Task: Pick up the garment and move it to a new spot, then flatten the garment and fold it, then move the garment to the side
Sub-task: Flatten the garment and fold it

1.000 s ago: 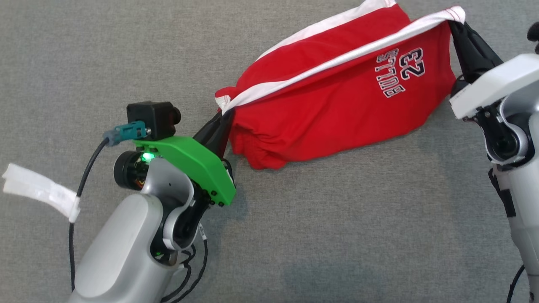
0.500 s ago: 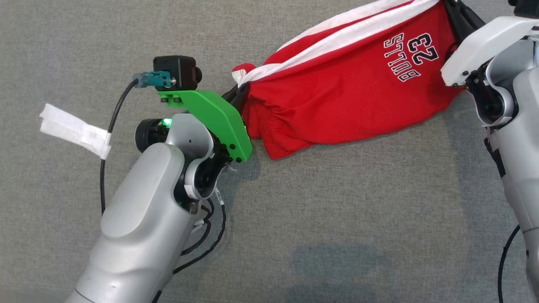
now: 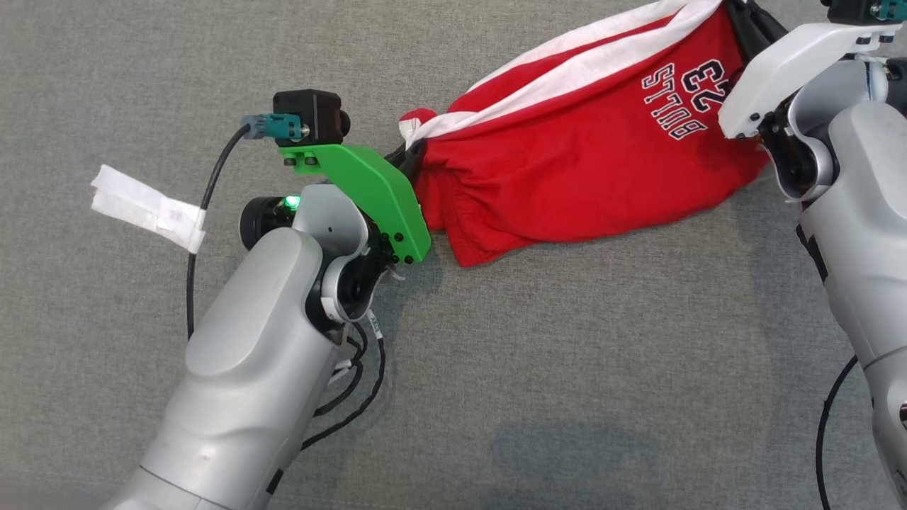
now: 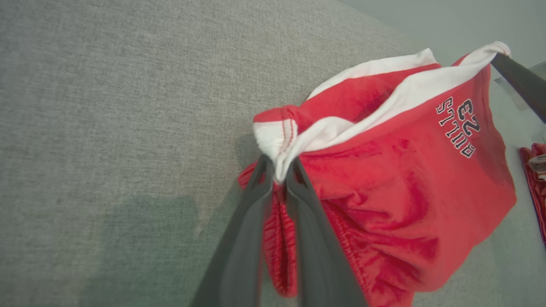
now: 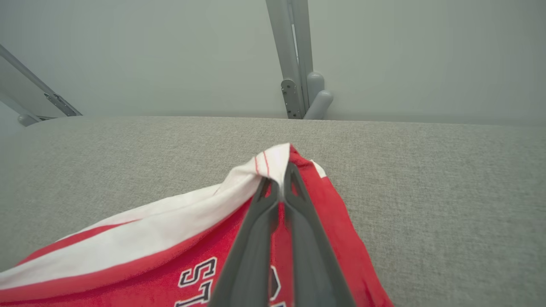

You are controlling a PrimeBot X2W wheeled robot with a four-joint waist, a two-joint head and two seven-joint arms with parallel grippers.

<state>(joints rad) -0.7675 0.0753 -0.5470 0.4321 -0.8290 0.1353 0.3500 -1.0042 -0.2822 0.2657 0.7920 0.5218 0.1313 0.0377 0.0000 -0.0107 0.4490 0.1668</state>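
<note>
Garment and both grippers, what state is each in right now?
Garment, stretched between the grippers by its white band, red body sagging below.
Left gripper, shut on one end of the band.
Right gripper, shut on the other end.

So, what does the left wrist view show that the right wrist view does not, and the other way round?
Left wrist view: the garment with its whole BULLS 23 print and bunched red body, plus another red cloth at the right edge. Right wrist view: a grey metal post behind the far edge of the grey fabric surface. Both: the garment's white band, pinched at a corner by shut jaws, over that surface.
</note>
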